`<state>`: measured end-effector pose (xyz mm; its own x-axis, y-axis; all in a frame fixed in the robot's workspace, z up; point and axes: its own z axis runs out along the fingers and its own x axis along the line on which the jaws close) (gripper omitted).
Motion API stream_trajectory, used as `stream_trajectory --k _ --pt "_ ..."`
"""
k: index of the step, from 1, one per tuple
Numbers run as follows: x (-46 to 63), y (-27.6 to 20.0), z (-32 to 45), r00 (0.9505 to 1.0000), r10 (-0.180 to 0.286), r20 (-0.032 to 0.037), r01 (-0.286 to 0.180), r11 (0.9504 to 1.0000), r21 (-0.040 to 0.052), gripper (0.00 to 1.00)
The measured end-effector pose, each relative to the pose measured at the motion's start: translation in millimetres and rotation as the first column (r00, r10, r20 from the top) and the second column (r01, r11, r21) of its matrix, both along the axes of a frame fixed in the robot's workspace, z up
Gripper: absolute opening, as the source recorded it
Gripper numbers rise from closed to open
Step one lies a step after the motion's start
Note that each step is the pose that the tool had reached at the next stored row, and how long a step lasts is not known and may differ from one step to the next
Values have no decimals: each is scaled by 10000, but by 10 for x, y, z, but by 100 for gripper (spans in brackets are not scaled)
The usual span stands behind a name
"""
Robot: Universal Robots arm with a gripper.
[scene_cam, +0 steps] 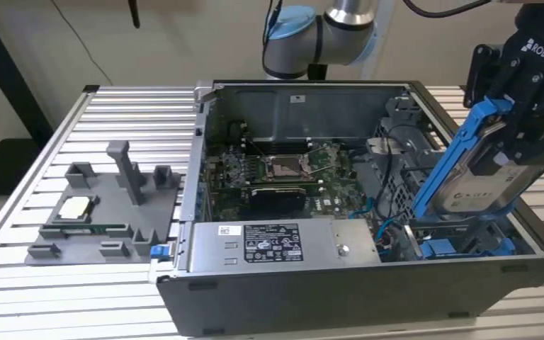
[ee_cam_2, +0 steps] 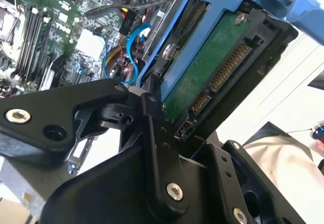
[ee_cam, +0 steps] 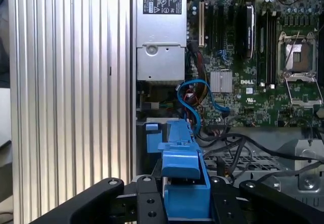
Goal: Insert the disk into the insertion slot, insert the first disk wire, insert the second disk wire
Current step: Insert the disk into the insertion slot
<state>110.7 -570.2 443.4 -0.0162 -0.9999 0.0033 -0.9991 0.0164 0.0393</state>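
While above the insertion slot (scene_cam: 445, 248), the disk (scene_cam: 475, 185) within the tool (scene_cam: 510, 138)

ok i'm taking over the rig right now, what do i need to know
Gripper: shut on the silver-grey hard drive in its bright blue plastic carrier, the disk, held tilted over the open computer case at the exterior view's right.
Insertion slot, the grey perforated-metal bay with blue fittings: below the disk, not yet filled.
Done: disk picked up.
Left: disk into slot; both wires, its connector being bare.
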Motion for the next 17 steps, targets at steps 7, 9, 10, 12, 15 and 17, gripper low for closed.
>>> stream_trajectory --k 7,9,10,12,15,17 --pt "2 -4 -93 10000 0 0 0 10000 0 33" --pt "5 -9 -123 10000 -1 0 1 10000 -1 33" --pt "8 -11 -138 10000 0 0 0 10000 0 33" --pt "15 -14 -167 10000 1 0 -1 10000 1 33" --pt "31 -16 -204 10000 4 0 -4 10000 0 33" --pt "50 -17 -221 10000 7 0 -7 10000 0 33"
